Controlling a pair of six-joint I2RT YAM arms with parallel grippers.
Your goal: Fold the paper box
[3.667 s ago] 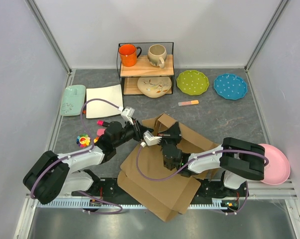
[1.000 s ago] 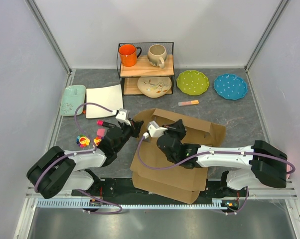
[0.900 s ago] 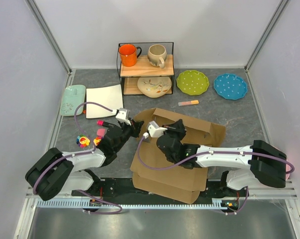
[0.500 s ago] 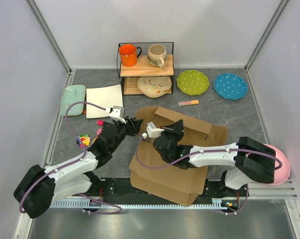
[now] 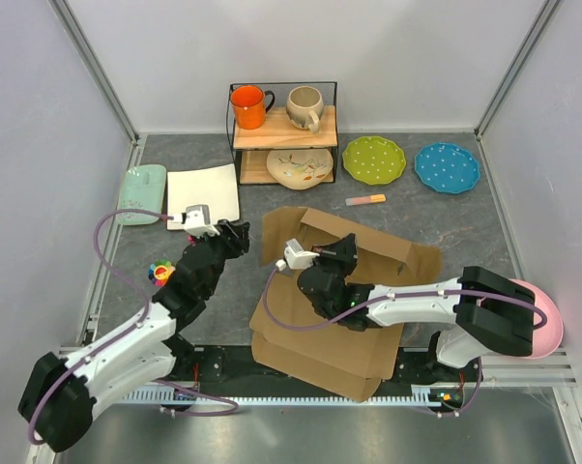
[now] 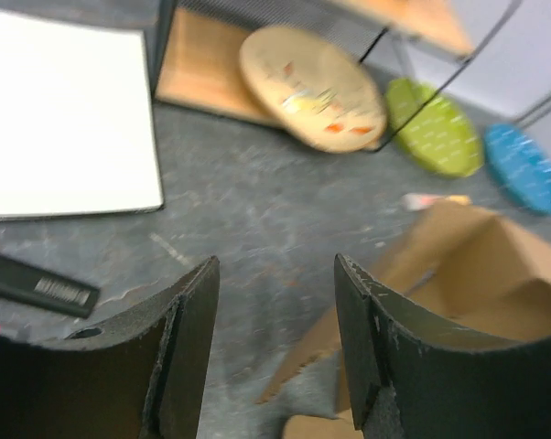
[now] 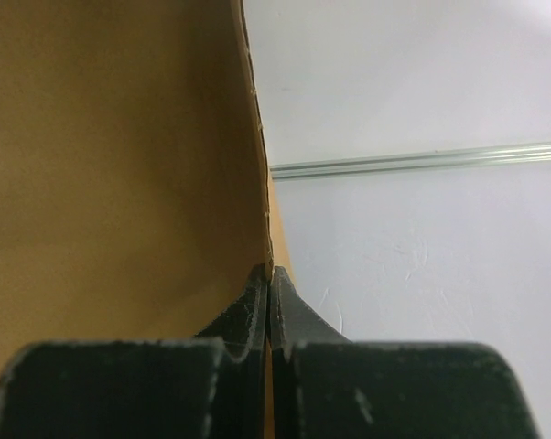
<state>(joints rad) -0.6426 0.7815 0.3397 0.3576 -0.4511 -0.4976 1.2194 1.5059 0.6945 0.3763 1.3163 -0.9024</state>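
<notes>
Item: paper box (image 5: 320, 329), half-folded, flat on table (image 5: 446, 217), centre-front.
Right claw (image 5: 341, 253): pinched tight on raised cardboard wall.
Left claw (image 5: 235, 232): parted, empty, near left flap.
Step, judged: standing walls up.
Next, likely: grip left flap, fold inward.

The grey table (image 5: 475, 215) carried the paper box (image 5: 310, 350), wire rack (image 5: 276, 141), white plate (image 5: 204, 184), green plate (image 5: 373, 159) and blue plate (image 5: 447, 166)

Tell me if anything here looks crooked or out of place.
The paper box lies askew, half folded, its near flap overhanging the table at the front. The cream plate leans tilted low in the rack.
</notes>
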